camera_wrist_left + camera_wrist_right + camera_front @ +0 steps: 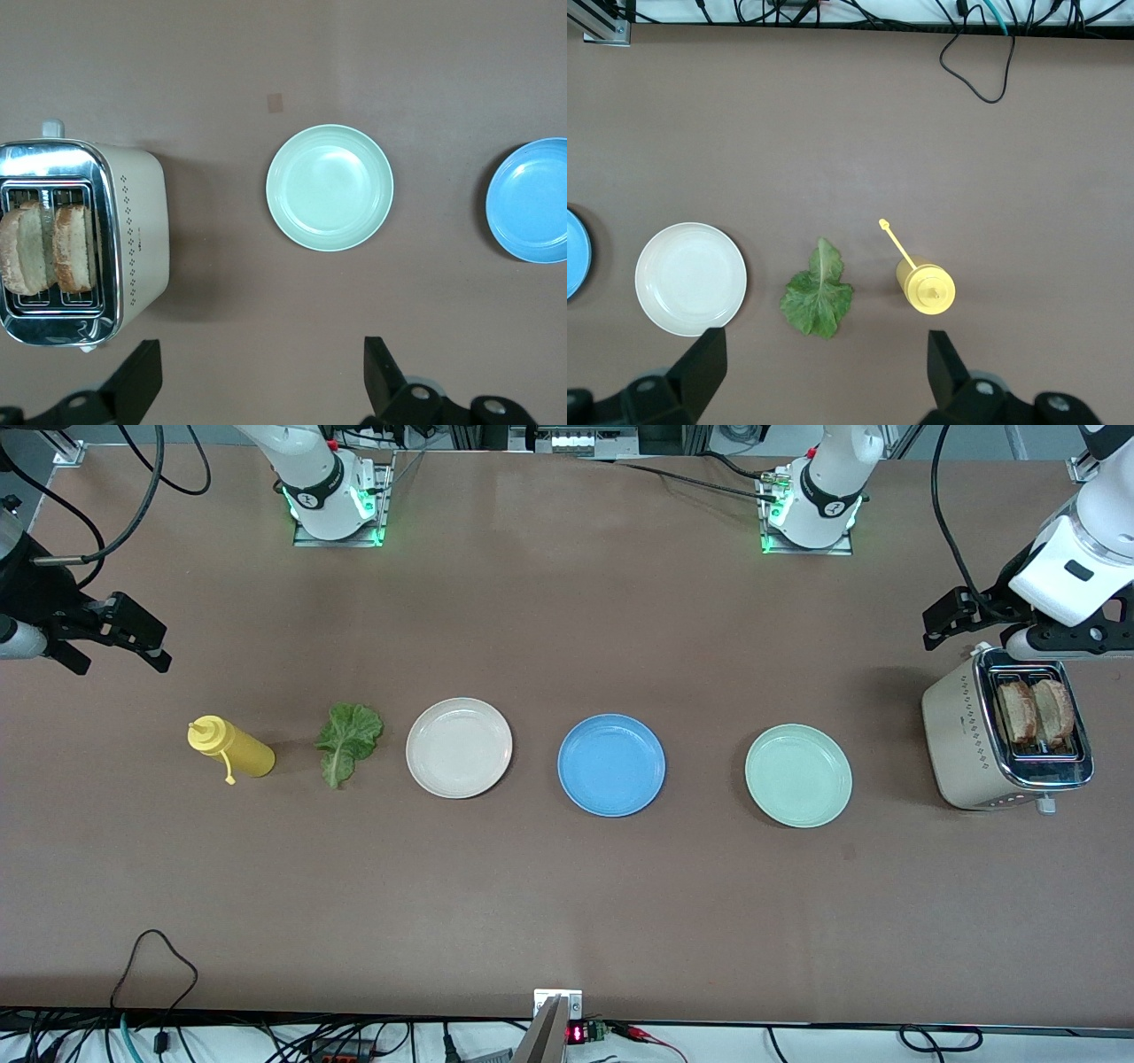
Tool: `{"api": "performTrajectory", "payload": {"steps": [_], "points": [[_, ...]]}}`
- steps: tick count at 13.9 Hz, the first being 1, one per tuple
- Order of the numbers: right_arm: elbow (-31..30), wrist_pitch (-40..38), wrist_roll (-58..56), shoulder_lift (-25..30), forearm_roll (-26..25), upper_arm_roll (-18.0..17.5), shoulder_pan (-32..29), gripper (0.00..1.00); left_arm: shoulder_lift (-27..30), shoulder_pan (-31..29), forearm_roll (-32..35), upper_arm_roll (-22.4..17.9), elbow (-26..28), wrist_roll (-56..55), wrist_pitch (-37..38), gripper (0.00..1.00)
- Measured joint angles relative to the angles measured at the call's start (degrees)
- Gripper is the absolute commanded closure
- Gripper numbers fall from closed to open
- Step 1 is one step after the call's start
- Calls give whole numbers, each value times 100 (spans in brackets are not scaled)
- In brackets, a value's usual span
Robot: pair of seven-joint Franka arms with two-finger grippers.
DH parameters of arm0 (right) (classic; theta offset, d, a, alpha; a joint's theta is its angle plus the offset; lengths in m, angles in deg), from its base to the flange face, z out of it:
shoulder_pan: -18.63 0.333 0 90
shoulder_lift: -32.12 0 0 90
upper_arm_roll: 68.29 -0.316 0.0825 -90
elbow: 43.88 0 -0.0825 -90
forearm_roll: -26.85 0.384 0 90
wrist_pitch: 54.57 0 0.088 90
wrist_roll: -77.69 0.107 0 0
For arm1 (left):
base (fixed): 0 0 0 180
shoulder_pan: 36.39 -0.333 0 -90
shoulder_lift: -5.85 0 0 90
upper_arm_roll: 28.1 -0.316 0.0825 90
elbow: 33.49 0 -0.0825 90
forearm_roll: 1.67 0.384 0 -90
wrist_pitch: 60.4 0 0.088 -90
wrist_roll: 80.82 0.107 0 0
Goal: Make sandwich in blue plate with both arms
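Hovering with jaws apart just above the toaster, the left gripper sits nearest the upright bread slices, while the equally open right gripper waits nearest the yellow squeeze bottle.

A row of things runs along the middle of the brown tabletop. From the right arm's end: a yellow squeeze bottle standing upright, a green lettuce leaf, a cream plate, the blue plate, a pale green plate, all three bare, and a cream-and-chrome toaster with two toasted bread slices standing in its slots. The left gripper hangs open over the tabletop near the toaster, at the left arm's end. The right gripper hangs open over the tabletop at the right arm's end, near the edge.
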Motion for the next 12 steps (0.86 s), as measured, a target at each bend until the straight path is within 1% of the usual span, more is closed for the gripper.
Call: {"api": "performTrajectory", "payload": {"steps": [7,12], "points": [[-14,-9,0,0,0,0,0,0,-4,0,0,-3,-2,-1,17,0],[-104,-6,56,-17,23,-1,4,0,-129,-128,0,-46,-1,-10,290,0]]}}
